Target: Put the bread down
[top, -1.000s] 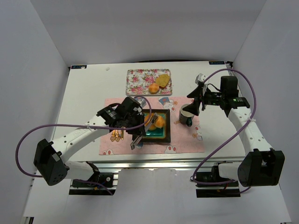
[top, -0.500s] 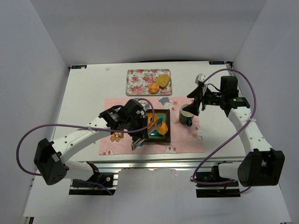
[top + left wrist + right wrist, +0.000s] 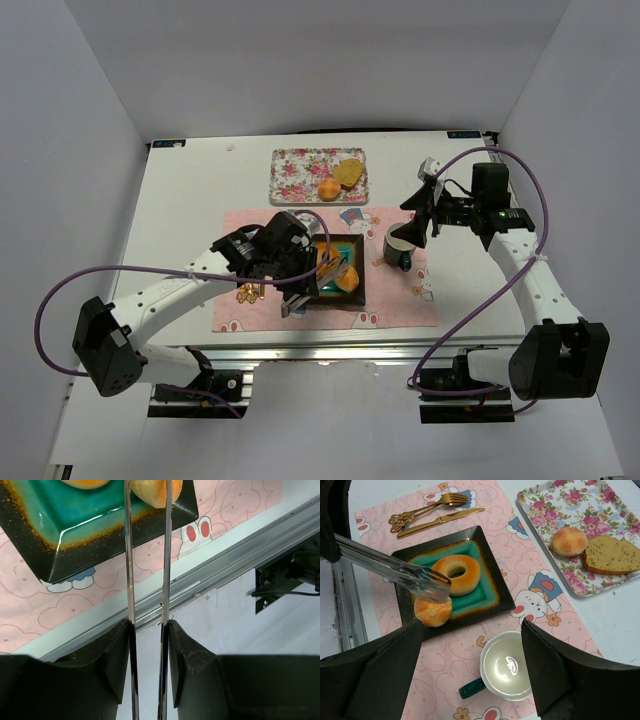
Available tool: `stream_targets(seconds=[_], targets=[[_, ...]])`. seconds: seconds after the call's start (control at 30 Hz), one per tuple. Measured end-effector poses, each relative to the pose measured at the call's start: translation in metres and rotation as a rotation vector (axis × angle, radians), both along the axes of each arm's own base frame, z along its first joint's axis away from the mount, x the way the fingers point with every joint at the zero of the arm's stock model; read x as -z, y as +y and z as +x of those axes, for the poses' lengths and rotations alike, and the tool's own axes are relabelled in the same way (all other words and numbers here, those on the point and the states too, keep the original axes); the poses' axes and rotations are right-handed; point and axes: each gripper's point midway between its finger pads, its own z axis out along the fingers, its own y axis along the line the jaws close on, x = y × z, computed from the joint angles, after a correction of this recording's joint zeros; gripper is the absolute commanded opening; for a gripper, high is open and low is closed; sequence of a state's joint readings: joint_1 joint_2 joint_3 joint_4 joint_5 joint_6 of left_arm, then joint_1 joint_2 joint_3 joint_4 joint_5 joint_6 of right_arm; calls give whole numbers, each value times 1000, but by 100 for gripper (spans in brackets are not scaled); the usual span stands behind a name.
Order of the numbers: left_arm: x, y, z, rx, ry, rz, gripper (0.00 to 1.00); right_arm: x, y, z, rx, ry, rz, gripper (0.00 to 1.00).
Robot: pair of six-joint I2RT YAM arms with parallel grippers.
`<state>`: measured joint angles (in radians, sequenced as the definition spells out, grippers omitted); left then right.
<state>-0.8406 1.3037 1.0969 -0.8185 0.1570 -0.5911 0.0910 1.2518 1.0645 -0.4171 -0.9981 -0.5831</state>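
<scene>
A white table (image 3: 190, 200) stands inside a white, three-sided booth. The back wall (image 3: 300, 70) is plain and meets the table's far edge, where a thin dark shadow runs. The left wall (image 3: 60, 200) and right wall (image 3: 585, 120) are bare and slant outward toward the camera. An aluminium rail (image 3: 330, 352) runs along the table's near edge. A pale surface (image 3: 330, 445) lies below it. The light is soft and even, and the shadows are faint.

Glossy glazed plate (image 3: 494, 572), shiny metal tongs (image 3: 432, 578), matt-crusted roll (image 3: 433, 612)
</scene>
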Motion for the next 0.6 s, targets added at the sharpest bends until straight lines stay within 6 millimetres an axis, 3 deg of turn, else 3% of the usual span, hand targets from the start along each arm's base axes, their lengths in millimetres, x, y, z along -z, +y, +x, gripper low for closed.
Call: stream_targets(seconds=[0.4,0.6], targets=[[-22,0,13,-27,-61,6,45,0,0,0,-1,0,0,84],[-30,-1,25,-45,-97,27,40,0,0,0,-1,0,0,84]])
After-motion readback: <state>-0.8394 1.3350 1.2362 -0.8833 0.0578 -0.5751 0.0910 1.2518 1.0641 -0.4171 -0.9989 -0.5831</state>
